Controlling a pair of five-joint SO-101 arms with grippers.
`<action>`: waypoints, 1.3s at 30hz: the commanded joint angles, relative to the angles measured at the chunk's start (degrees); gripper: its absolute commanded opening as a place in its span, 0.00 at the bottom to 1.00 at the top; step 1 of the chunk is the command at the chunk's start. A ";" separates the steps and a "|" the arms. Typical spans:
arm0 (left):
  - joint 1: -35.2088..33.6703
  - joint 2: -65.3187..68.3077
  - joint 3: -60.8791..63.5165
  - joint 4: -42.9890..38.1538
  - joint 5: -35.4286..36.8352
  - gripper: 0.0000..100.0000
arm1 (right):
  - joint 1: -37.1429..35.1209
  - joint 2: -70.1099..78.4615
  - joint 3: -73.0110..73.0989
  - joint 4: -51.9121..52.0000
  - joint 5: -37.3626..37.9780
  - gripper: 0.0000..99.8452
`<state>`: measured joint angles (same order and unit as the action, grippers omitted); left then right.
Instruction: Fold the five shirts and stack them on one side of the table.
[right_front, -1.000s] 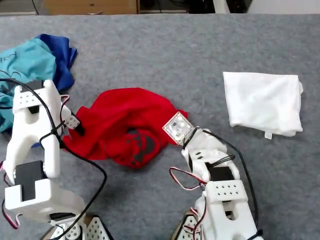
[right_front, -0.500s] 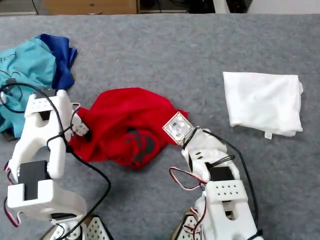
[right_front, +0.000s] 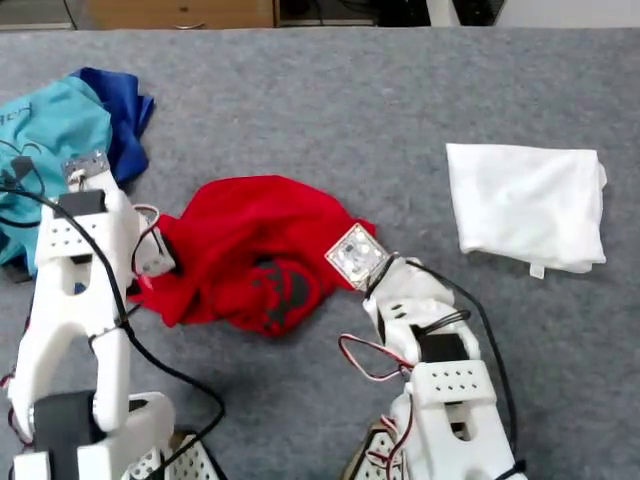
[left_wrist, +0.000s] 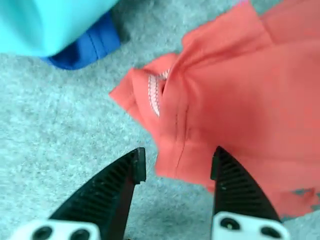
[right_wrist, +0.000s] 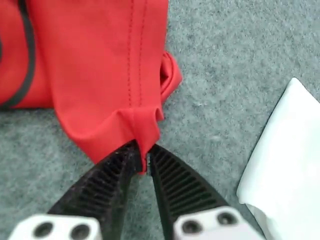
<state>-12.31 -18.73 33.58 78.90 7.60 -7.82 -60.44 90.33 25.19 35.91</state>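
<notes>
Since one second ago the body of the left arm (right_front: 75, 270) has drawn back toward the near side of the table (right_front: 350, 100), and the left edge of the red shirt (right_front: 250, 235) has drawn in a little; the right arm has kept its place. The left gripper (left_wrist: 178, 160) stands over that left edge with its fingers wide apart; a folded corner of the hem, with white stitching, lies just ahead of the gap, and I cannot tell whether the fingers touch the cloth. The right gripper (right_wrist: 144, 156) is pressed together on the right corner of the same shirt; a small pleat of red cloth is pinched between the tips. The shirt lies in the middle of the table, between the two arms. A white shirt (right_front: 525, 205), folded into a rectangle, lies on the right side, apart from the red cloth; a teal shirt (right_front: 55, 125) and a blue shirt (right_front: 128, 115) lie crumpled together at the far left, and the left arm crosses the teal one's edge. The red shirt is bunched and wrinkled; a dark print (right_front: 278, 290) shows on its near part.
</notes>
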 joint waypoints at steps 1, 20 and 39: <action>0.79 -3.03 3.16 -0.88 -1.05 0.22 | 0.84 -0.40 0.13 -0.79 0.53 0.00; 0.70 -3.03 13.89 -21.36 -0.53 0.22 | 0.84 -0.48 0.13 -0.79 0.53 0.00; 0.79 -3.47 16.09 -27.52 2.64 0.12 | 0.84 -0.48 0.13 -0.79 0.53 0.00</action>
<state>-12.13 -20.13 50.20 51.82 10.07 -7.82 -60.44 90.33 25.19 35.91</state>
